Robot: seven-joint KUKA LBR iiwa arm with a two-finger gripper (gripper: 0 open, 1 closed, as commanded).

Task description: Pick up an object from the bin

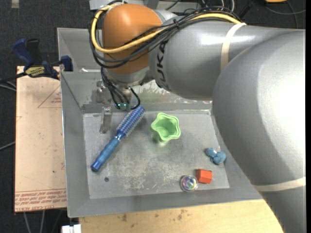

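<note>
Gripper (108, 123) sat beside blue brush (119, 137) in scuffed grey bin (146, 176). Apart or together: couldn't tell. Dark carpet (29, 13) around.

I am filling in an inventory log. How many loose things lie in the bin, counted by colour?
Blue: 2, the long brush and the small lump
Green: 1, the fluted cup
Orange-red: 1, the block
Silvery: 1, the round shiny piece
Total: 5
</note>
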